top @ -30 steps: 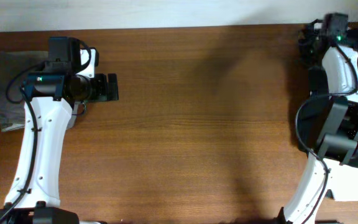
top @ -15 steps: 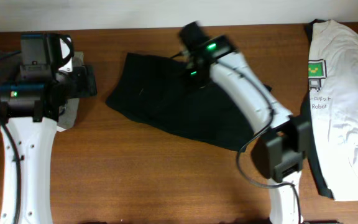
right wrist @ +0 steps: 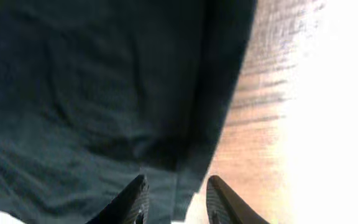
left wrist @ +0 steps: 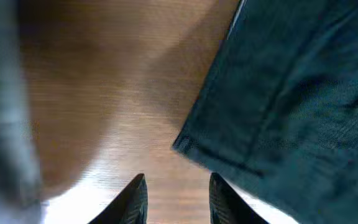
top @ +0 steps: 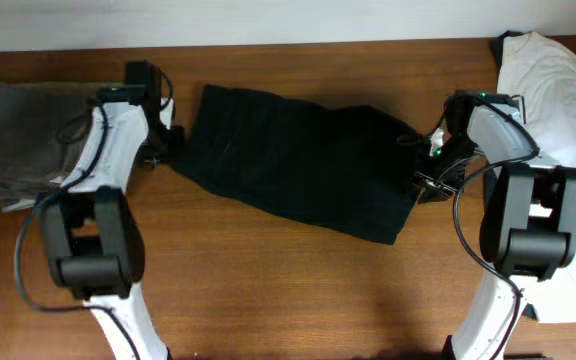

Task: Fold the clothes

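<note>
Edge of table, far left: grey fabric garment (top: pixel 18 135) folded flat in a stack, lying on a white cloth.

Just right of it, left gripper (top: pixel 163 150) low over bare wood. Wrist view: fingers parted, gap between them empty (left wrist: pixel 178 202). Hemmed corner of large plain black fabric shorts (left wrist: pixel 303 93) just ahead of the fingertips and a little right of the gap, not between them.

Centre: black fabric shorts (top: pixel 298 165) spread flat and slanting, lower-left corner near the left gripper, lower-right corner near the right one. Mild creases, no fold made yet.

Right end of the shorts: right gripper (top: pixel 430 180) at the cloth's edge. Wrist view: fingers likewise spread (right wrist: pixel 176 202), black cloth (right wrist: pixel 92 81) beneath and ahead, its edge running down toward the gap. No pinch seen, nothing grasped.

Far right: rumpled white cotton T-shirt (top: pixel 558 80), partly hidden behind the right arm, apart from the shorts.

Surface: brown wood-grain table (top: pixel 268 290), bare in front of the shorts. Pale wall strip (top: pixel 268 20) along the far side.

Obstruction: both white arms reaching in from the near edge, the right one overlapping the T-shirt.
</note>
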You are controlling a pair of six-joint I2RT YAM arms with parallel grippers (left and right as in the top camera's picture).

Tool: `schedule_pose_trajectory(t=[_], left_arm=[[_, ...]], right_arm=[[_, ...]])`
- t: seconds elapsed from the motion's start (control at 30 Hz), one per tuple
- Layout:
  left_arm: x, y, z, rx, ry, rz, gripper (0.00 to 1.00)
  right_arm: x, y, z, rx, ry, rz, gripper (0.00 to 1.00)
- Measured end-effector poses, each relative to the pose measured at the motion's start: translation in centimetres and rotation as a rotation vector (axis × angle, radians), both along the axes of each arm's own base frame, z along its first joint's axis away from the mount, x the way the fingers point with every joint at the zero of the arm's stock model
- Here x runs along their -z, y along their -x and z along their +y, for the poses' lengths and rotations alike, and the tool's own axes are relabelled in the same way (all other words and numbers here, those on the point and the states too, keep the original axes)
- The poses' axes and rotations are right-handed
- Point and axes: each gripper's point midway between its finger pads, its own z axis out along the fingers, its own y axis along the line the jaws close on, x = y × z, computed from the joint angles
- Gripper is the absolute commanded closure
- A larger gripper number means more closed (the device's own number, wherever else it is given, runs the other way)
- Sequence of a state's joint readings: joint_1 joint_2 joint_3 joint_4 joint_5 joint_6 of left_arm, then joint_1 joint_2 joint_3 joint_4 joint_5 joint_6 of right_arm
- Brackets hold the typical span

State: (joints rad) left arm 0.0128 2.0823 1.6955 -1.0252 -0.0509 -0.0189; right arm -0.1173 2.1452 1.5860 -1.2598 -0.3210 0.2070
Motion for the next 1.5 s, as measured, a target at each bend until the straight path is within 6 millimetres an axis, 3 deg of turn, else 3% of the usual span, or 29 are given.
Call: schedule_pose_trajectory(t=[0.03,0.1,0.13,0.2,0.27,0.3,0.33,0.37,0.4,0.43,0.53,0.6,0.63,0.67,0.7,0.73,0.8,0.83,0.87,0.9,0.97,1.0,1.13,1.17,1.2,1.23,1.27,1.4,1.5], left_arm=[[2.7,-0.9,-0.7,0.009,0.039,0.014,0.80],[5.4,-3.0,-2.0,0.025,0.118,-0.032,0.93],[5.8,-3.6,-2.5,0.030,0.142,-0.049,1.00],[6.0,-4.1,-3.4,0.048,0.162,-0.056,0.99],[6.2,-1.7,-4.5,0.062,0.165,0.057,0.99],[6.3,1.3,-4.9,0.073,0.132,0.181,0.99],[6.1,2.8,-4.8,0.079,0.097,0.242,0.99],[6.3,5.5,-4.5,0.083,0.066,0.353,0.99],[6.2,6.7,-4.2,0.082,0.049,0.404,0.99],[6.2,7.8,-3.8,0.081,0.033,0.455,0.99],[6.1,8.6,-3.4,0.073,0.027,0.490,0.99],[5.0,10.3,-1.9,0.030,0.038,0.561,0.99],[3.6,10.4,-1.2,0.007,0.050,0.541,0.99],[2.2,10.3,-0.9,-0.002,0.056,0.511,0.99],[-1.0,10.2,-0.9,-0.006,0.062,0.432,0.97],[-3.9,10.2,-1.0,-0.003,0.065,0.355,0.95],[-8.1,10.9,-1.1,0.001,0.066,0.247,0.95],[-9.5,11.2,-1.1,0.000,0.067,0.209,0.95],[-10.0,11.3,-1.2,0.001,0.069,0.194,0.95],[-10.1,11.4,-1.2,0.001,0.070,0.194,0.95],[-10.1,11.3,-1.2,0.001,0.072,0.191,0.95],[-10.1,11.2,-1.2,0.001,0.073,0.189,0.95],[-10.1,11.2,-1.2,0.001,0.072,0.189,0.95],[-10.1,11.2,-1.2,0.001,0.072,0.189,0.95],[-10.1,11.2,-1.2,0.001,0.072,0.189,0.95],[-10.1,11.2,-1.2,0.001,0.072,0.190,0.95],[-10.1,11.2,-1.2,0.001,0.073,0.189,0.95],[-10.1,11.2,-1.2,0.001,0.072,0.188,0.95],[-10.1,11.2,-1.2,0.001,0.072,0.188,0.95]], right_arm=[[-0.2,0.1,0.1,-0.008,-0.008,-0.002,0.65],[-1.4,-0.1,0.3,-0.022,-0.019,-0.040,0.64],[-2.4,-0.3,0.3,-0.023,-0.016,-0.071,0.64],[-4.2,-0.5,0.3,-0.024,-0.013,-0.118,0.58],[-3.9,-1.0,0.2,-0.023,-0.009,-0.146,0.58],[-3.4,-1.2,0.1,-0.018,-0.002,-0.155,0.59],[-2.1,-1.7,0.0,0.010,0.013,-0.185,0.67],[-0.7,-1.0,-0.1,0.031,0.024,-0.159,0.69],[0.7,-0.8,-0.2,0.064,0.036,-0.165,0.61],[1.7,-0.3,-0.2,0.074,0.040,-0.160,0.60],[1.1,0.6,-0.7,0.045,0.032,-0.138,0.54],[-1.6,0.8,-1.8,0.067,0.038,-0.177,0.49],[-5.4,1.7,-2.0,0.077,0.047,-0.231,0.49],[-7.6,2.5,-1.9,0.078,0.050,-0.254,0.48],[-9.6,3.7,-1.7,0.079,0.050,-0.258,0.45],[-9.8,5.0,-1.3,0.075,0.043,-0.211,0.44],[-8.1,6.4,-0.6,0.058,0.033,-0.150,0.43],[-6.0,6.9,0.9,0.026,0.006,-0.143,0.42],[-4.9,7.2,1.8,0.005,-0.013,-0.141,0.40],[-3.0,8.2,4.2,-0.045,-0.053,-0.131,0.40],[-0.5,8.0,6.9,-0.059,-0.070,-0.187,0.40],[0.7,9.1,8.0,-0.052,-0.073,-0.159,0.37],[1.9,10.0,9.3,0.028,-0.067,-0.121,0.33],[1.9,10.1,9.1,0.036,-0.057,-0.115,0.44],[2.0,10.1,9.0,0.042,-0.049,-0.109,0.71],[2.0,10.2,9.1,0.040,-0.053,-0.108,0.88],[1.8,10.2,9.4,0.042,-0.070,-0.106,0.94],[1.0,10.3,9.5,0.030,-0.118,-0.093,0.95],[-0.2,9.1,7.1,0.070,-0.136,-0.113,0.96]])
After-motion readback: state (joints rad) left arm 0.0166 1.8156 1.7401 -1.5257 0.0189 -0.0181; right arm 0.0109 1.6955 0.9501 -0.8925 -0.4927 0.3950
